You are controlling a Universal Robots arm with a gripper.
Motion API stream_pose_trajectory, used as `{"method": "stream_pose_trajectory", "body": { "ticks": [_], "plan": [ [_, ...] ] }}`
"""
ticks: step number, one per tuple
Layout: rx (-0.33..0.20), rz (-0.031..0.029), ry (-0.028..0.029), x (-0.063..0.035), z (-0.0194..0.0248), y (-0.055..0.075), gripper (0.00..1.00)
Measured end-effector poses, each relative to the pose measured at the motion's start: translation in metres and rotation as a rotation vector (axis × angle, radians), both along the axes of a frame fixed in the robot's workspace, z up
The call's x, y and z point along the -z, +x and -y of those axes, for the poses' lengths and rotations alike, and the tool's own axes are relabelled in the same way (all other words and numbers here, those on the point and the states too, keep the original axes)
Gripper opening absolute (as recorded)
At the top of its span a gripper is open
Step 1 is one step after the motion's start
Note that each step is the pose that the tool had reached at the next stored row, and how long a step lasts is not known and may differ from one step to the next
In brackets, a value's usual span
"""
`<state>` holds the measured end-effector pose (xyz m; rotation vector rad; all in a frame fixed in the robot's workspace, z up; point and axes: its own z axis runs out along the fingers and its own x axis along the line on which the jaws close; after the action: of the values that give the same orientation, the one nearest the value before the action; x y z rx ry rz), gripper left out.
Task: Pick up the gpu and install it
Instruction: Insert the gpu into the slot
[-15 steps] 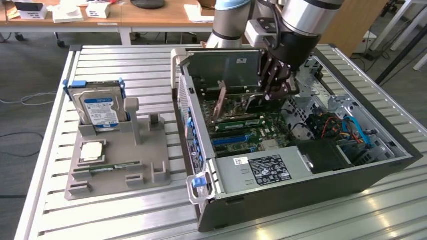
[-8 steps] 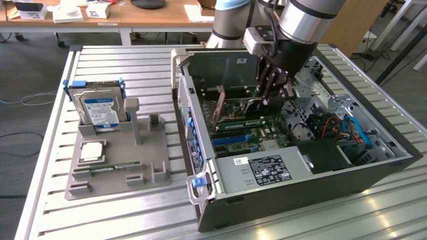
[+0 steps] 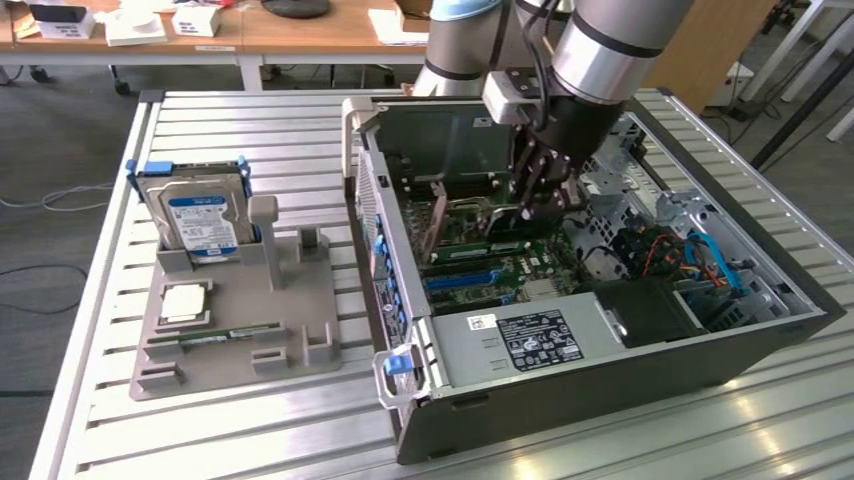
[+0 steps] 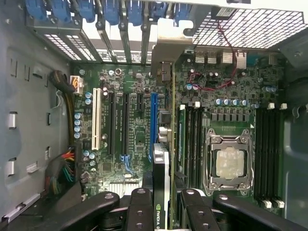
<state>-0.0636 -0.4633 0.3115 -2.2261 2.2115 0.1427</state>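
Note:
The gpu (image 4: 165, 144) is a thin dark card seen edge-on, standing on edge over the motherboard (image 4: 130, 86) inside the open computer case (image 3: 587, 390). Its silvery bracket (image 4: 163, 53) points toward the rear slot openings, still short of them. It runs right beside the blue expansion slot (image 4: 153, 120); I cannot tell whether it sits in a slot. My gripper (image 4: 163, 204) is shut on the card's near end, one black finger (image 4: 139, 207) on each side. In the exterior view my gripper (image 3: 541, 205) reaches down into the case, with the gpu (image 3: 461, 222) stretching from it toward the case's rear wall.
A green memory stick (image 4: 182, 134) and the processor socket (image 4: 228, 161) lie close beside the card. The power supply (image 3: 527, 340) fills the case's near end. At the exterior view's left, a grey holder (image 3: 287, 320) carries a hard drive (image 3: 200, 215) and another memory stick (image 3: 220, 340).

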Motion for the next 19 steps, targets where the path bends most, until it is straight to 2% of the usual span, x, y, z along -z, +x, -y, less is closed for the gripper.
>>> {"method": "stream_pose_trajectory", "body": {
  "ticks": [8, 13, 19],
  "plan": [
    [0.0, -0.0047, 0.0003, 0.0142, 0.0, 0.0, 0.27],
    [0.0, -0.0049, 0.0005, 0.0156, 0.0, 0.0, 0.27],
    [0.0, -0.0048, 0.0005, 0.0264, 0.0, 0.0, 0.27]
  ]
}}
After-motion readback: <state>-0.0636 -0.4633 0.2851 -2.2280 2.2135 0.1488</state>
